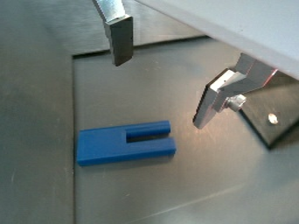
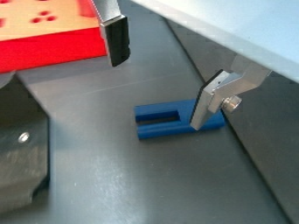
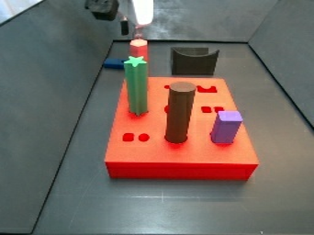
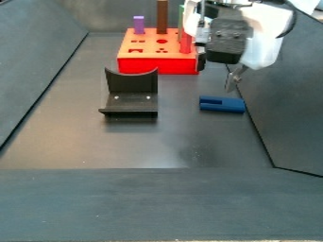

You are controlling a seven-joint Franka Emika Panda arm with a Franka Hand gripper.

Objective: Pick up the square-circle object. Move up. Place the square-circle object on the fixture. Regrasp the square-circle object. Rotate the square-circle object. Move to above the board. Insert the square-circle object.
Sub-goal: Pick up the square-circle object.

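Note:
The square-circle object (image 1: 126, 145) (image 2: 163, 121) (image 4: 221, 104) is a small bright blue piece with two prongs, lying flat on the dark floor. My gripper (image 1: 162, 92) (image 2: 160, 94) (image 4: 229, 83) hangs just above it, open, with nothing between its fingers. One finger (image 2: 209, 105) stands in front of the piece's end in a wrist view. The dark fixture (image 4: 128, 92) (image 3: 194, 61) (image 2: 21, 166) sits apart from the piece, between it and the side wall. The red board (image 4: 158, 59) (image 3: 185, 147) (image 2: 47, 39) lies farther back.
On the board stand a green star-topped post (image 3: 136, 87), a tall dark brown cylinder (image 3: 181, 112) and a purple block (image 3: 226, 127). Sloping dark walls (image 4: 38, 90) enclose the floor on both sides, and the piece lies close to one of them.

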